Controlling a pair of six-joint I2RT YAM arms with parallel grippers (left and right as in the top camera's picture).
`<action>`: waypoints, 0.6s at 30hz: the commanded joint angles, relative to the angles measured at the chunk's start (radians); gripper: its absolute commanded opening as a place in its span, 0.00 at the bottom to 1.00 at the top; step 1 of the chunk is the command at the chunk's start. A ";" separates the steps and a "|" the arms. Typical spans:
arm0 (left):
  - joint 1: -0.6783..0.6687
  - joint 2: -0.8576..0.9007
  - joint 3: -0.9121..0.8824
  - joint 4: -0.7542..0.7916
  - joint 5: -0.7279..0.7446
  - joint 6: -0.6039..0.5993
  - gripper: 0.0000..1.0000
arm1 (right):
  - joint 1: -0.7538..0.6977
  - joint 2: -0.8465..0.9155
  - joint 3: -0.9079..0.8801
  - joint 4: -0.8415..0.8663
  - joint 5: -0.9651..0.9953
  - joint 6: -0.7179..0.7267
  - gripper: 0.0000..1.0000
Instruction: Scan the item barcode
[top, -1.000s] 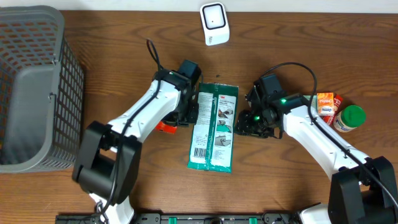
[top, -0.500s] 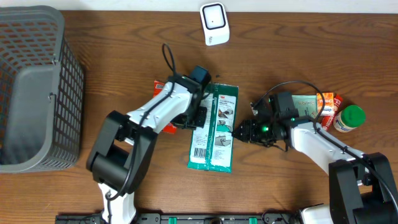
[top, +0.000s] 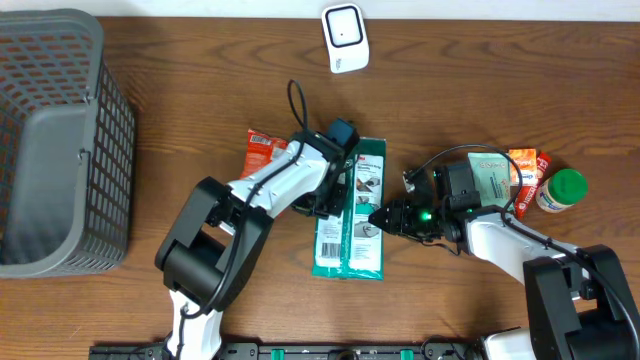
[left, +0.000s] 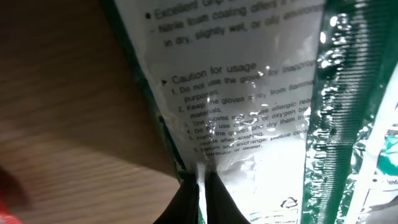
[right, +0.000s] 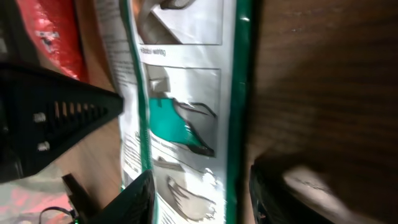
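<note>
Mock shop checkout: barcode scanner, grey mesh basket, green-lidded jar on wood table.

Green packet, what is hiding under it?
The packet lies on the brown table; wood shows along its edges. Anything tucked beneath it is covered.

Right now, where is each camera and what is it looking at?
Overhead: above the table, facing down; sees pack, left arm, right arm.
Left wrist: on the left arm, close above the pack; left gripper shut.
Right wrist: on the right arm, over the pack's edge; right gripper open.
Shared: all three see the pack.
</note>
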 joint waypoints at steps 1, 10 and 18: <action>-0.013 0.022 -0.008 -0.002 -0.001 0.006 0.08 | 0.005 -0.001 -0.045 0.048 -0.035 0.034 0.45; -0.013 0.022 -0.008 0.019 -0.001 0.006 0.08 | 0.038 0.027 -0.079 0.182 -0.089 0.042 0.45; -0.013 0.022 -0.008 0.020 -0.001 0.006 0.08 | 0.118 0.093 -0.079 0.333 -0.127 0.042 0.40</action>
